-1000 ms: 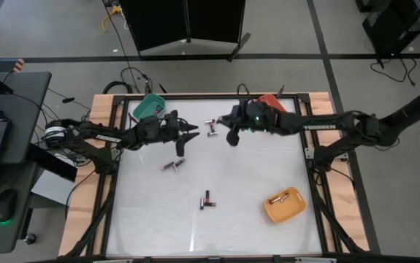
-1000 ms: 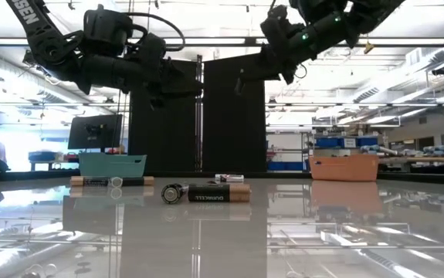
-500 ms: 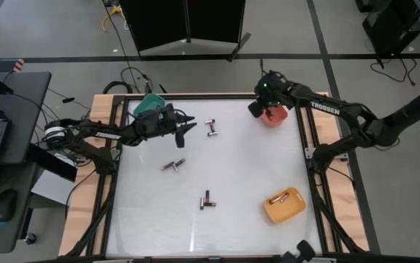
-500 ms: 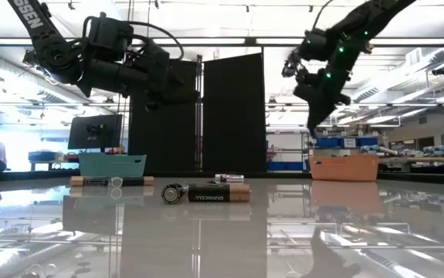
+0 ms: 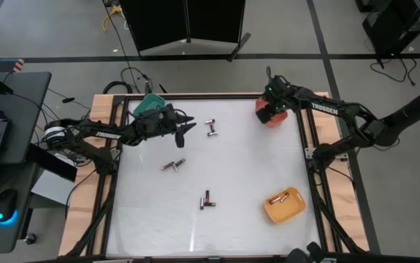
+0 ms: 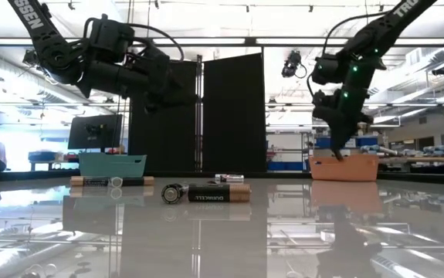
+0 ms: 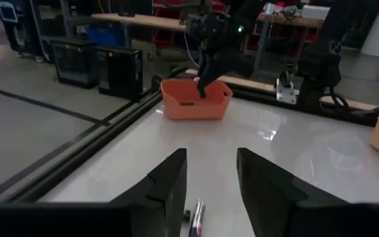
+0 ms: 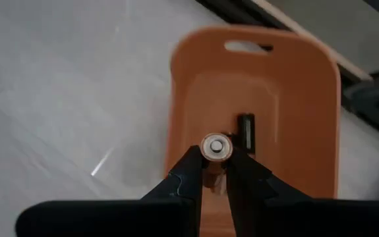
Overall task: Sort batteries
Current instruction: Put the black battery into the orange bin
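Note:
My right gripper (image 8: 215,172) is shut on a small silvery-ended battery (image 8: 215,147) over the orange-red bin (image 5: 272,117) at the table's far right. A dark battery (image 8: 245,130) lies inside that bin. My left gripper (image 7: 209,187) hovers open, roughly level, above the far left of the table beside the teal bin (image 5: 149,107). Three batteries lie just past its fingers. Loose batteries lie flat on the table, three (image 5: 172,166) left of centre and a crossed pair (image 5: 207,199) nearer the front. My right gripper pinches the battery's side, just below its round end cap (image 8: 215,157), between its two fingertips. The fingers slant steeply down from above. The battery is seen end-on, lying roughly along the fingers, lifted clear over the bin's inside.
A yellow-orange tray (image 5: 284,206) holding batteries sits at the near right. Wooden rails (image 5: 308,146) frame the white tabletop. In the low view batteries (image 6: 206,193) lie in the foreground, with the teal bin (image 6: 112,164) and the orange bin (image 6: 344,167) behind.
My right gripper has swung from the far middle of the table toward the right edge, tipped steeply downward and sunk over the orange-red bin, staying shut on the battery. My left gripper has swung slightly toward the far edge.

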Controlling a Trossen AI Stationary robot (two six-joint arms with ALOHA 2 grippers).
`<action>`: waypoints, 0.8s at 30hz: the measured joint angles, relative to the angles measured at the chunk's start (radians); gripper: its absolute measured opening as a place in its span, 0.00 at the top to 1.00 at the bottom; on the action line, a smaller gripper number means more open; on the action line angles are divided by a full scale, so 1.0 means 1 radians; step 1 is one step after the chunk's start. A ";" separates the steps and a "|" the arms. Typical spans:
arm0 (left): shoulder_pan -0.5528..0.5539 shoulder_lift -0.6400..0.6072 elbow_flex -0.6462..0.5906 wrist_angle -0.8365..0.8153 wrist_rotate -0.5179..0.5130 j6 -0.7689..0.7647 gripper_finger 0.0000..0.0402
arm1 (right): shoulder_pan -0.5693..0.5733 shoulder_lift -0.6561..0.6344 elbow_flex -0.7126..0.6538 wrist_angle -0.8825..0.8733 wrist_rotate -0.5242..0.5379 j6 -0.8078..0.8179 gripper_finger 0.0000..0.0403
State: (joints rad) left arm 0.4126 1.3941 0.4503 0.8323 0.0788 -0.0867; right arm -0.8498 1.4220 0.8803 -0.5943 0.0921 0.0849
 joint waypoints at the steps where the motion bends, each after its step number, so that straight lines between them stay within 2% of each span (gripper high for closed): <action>1: 0.000 0.000 0.000 -0.009 0.000 -0.002 0.65 | -0.008 0.000 -0.008 0.003 0.000 -0.003 0.86; 18: -0.001 0.000 0.000 -0.208 -0.018 -0.049 0.65 | -0.094 0.000 -0.114 0.128 -0.045 -0.057 0.86; 24: -0.021 0.000 0.000 -0.286 -0.015 -0.050 0.65 | -0.097 0.000 -0.120 0.149 -0.045 -0.054 0.74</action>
State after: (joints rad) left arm 0.3920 1.3941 0.4503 0.5468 0.0634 -0.1362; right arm -0.9466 1.4220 0.7603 -0.4453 0.0475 0.0306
